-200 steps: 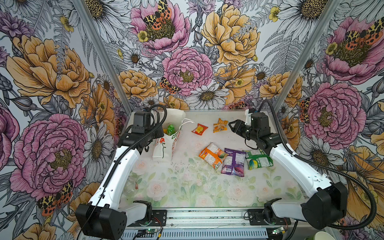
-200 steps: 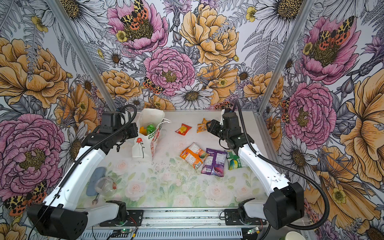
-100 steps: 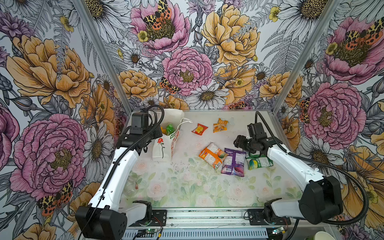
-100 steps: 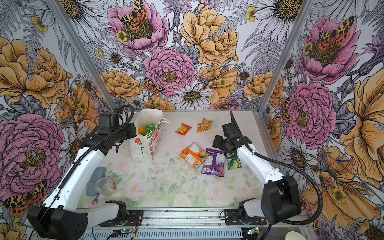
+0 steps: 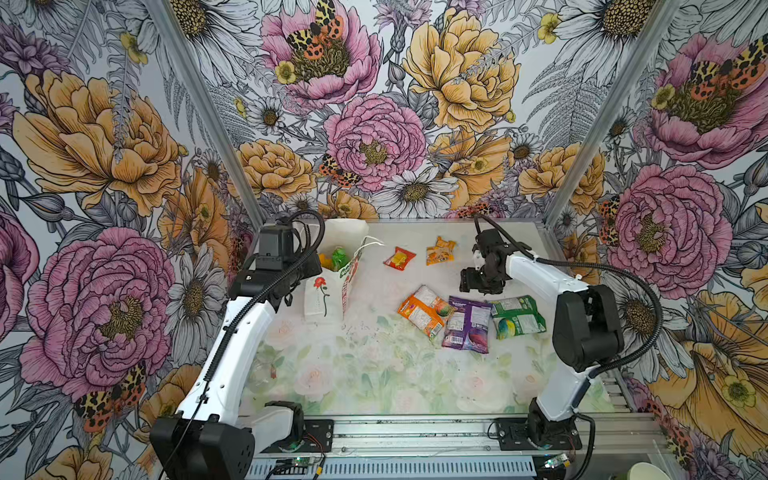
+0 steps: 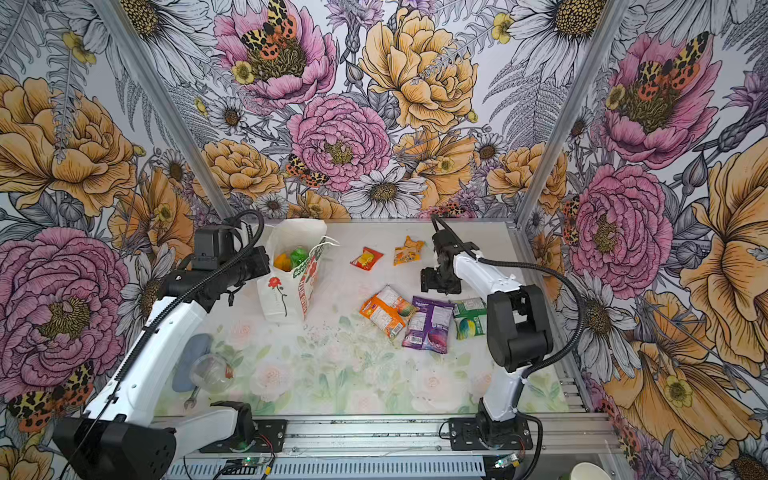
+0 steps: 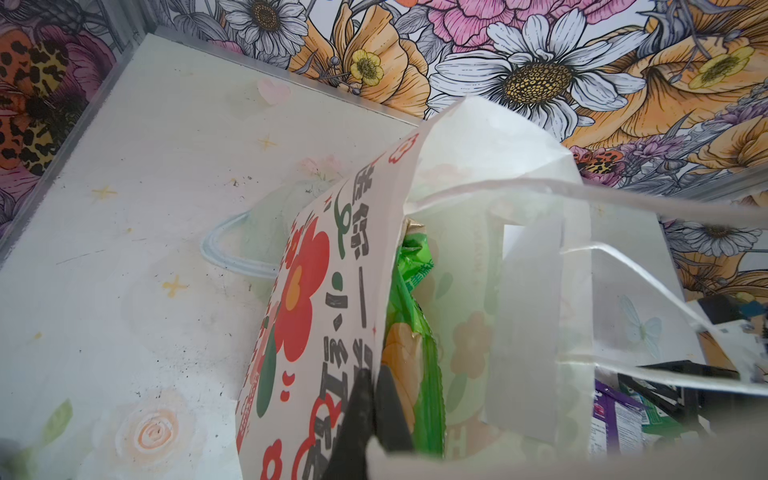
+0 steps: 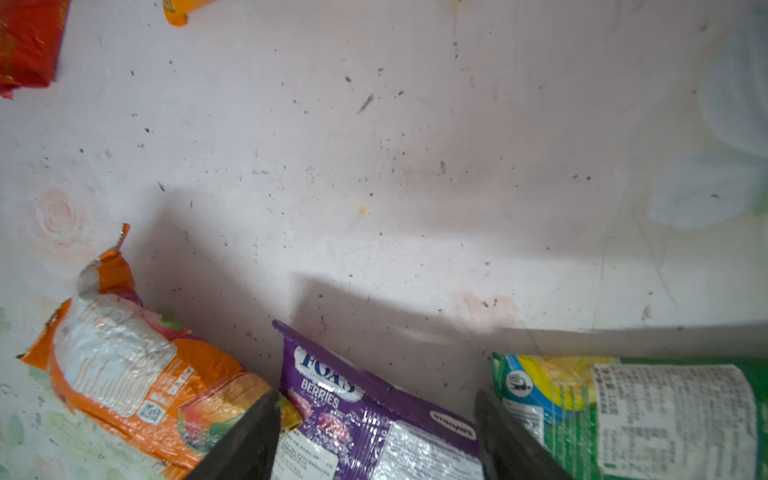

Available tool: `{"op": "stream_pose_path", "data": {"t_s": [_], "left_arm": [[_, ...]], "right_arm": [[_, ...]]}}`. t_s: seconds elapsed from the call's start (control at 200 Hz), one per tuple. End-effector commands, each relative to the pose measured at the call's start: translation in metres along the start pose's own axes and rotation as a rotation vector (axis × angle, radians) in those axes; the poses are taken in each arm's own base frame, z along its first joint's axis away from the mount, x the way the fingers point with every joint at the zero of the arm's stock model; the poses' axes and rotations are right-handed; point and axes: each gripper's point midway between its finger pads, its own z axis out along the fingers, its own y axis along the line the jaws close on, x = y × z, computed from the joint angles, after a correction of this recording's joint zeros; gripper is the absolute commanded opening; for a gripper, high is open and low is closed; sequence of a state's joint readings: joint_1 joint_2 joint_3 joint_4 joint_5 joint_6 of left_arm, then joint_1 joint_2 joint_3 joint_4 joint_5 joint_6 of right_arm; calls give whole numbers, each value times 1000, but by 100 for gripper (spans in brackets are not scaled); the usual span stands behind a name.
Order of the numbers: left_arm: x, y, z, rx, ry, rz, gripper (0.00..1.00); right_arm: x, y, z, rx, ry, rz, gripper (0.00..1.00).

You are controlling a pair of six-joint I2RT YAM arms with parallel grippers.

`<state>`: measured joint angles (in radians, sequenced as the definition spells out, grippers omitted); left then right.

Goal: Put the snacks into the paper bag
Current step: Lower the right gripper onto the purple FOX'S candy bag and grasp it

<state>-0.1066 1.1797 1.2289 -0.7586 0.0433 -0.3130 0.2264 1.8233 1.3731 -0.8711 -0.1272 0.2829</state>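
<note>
Container: paper bag [image 5: 328,291] [image 6: 286,286], white, with a red flower drawing on the front and red-green print on the side. It stands upright at the far left of the bench [image 5: 374,374], with its mouth open.
Bag contents: a bright green packet [image 6: 299,255] [image 7: 411,291] and a yellow-orange packet [image 6: 282,262] are seen in the mouth. Anything deeper is hidden.
Bag handles: white cord; one loop is draped over the rim toward the middle of the bench.
Left hand [image 7: 374,374]: clamped on the bag's printed side wall at the rim, with one finger inside and one outside.
Right hand [image 5: 473,284] [image 8: 376,399]: empty, with the jaws spread wide. It is poised over the top edge of the purple packet; contact cannot be told.
Loose, near row: orange-white packet [image 5: 422,309], purple packet [image 5: 467,324] and green-and-yellow packet [image 5: 517,322] lie flat side by side. The orange-white and purple ones touch.
Loose, far row: small red packet [image 5: 399,258] and small orange packet [image 5: 440,251] lie near each other, between the bag and the right hand.
Count outside the bag: five packets.
</note>
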Motion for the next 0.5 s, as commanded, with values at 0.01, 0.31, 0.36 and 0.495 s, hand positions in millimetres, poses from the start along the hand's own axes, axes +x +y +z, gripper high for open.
{"op": "stream_pose_path", "data": {"t_s": [0.01,0.31,0.36,0.495], "left_arm": [[-1,-3,-4,30,-8,-20,0],[0,-2,-2,29,-4,-24,0],[1,-2,-1,30,0,-25,0],[2,-3,2,31,9,-28,0]], "right_arm": [[2,8,6,9,30,-101,77],[21,12,26,35,98,-128,76],[27,11,26,40,107,-116,75],[45,6,25,51,131,-72,71]]}}
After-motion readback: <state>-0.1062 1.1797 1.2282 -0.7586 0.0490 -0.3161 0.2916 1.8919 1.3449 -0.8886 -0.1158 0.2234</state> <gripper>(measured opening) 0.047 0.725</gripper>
